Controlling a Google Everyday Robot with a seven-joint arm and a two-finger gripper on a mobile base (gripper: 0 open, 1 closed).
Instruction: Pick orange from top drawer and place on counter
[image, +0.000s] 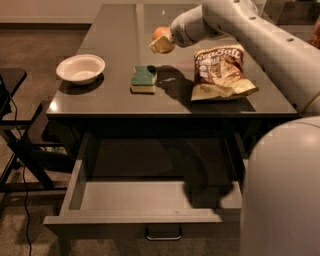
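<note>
My gripper (161, 41) is over the middle of the dark glossy counter (120, 30), above and behind the sponge. It is shut on the orange (160, 33), whose round top shows between the pale fingers (162, 46). The orange is held above the counter surface, not resting on it. The top drawer (135, 200) stands pulled open below the counter front, its grey inside bare, with a small metal bar handle (163, 234) at the centre of its front panel.
A green and yellow sponge (144, 78), a white bowl (80, 68) at the left and a crumpled chip bag (220, 72) at the right lie on the counter. A black stand (20, 145) is left of the drawer. My arm's white body (282, 190) fills the lower right.
</note>
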